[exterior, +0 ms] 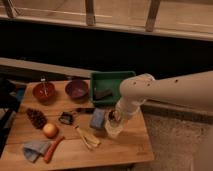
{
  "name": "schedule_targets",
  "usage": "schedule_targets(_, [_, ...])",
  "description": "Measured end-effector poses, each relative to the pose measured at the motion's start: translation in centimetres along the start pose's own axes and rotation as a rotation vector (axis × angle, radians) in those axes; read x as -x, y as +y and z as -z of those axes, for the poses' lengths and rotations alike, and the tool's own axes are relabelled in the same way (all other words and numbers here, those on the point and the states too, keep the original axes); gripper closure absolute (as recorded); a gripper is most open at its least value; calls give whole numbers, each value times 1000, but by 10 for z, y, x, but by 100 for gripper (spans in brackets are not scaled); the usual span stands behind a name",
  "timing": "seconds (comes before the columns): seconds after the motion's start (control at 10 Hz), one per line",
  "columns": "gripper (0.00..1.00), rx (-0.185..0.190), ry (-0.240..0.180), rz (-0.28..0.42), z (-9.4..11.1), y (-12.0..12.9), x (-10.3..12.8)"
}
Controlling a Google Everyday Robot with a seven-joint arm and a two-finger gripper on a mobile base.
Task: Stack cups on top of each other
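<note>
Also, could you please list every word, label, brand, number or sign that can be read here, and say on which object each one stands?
None: no readable text shows anywhere.
The white cup, green bin, purple bowl and red-brown bowl show no print that I can make out.
The blue object beside the cup shows no legible marking.
The end effector, just above the white cup, bears no visible label.
</note>
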Motion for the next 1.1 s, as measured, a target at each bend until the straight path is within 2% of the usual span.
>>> schedule_targets(0.2, [39, -3, 19, -5, -7, -1, 0])
schedule_targets(0.3, [35, -6, 30, -6, -11, -2, -2])
schedule_targets(0.7, [35, -4, 64, 1, -22, 0, -6])
schedule_targets(0.9, [35, 4, 57, 12, -21, 5, -5])
schedule_targets(1.1, [35, 35, 9, 25, -7, 11, 1])
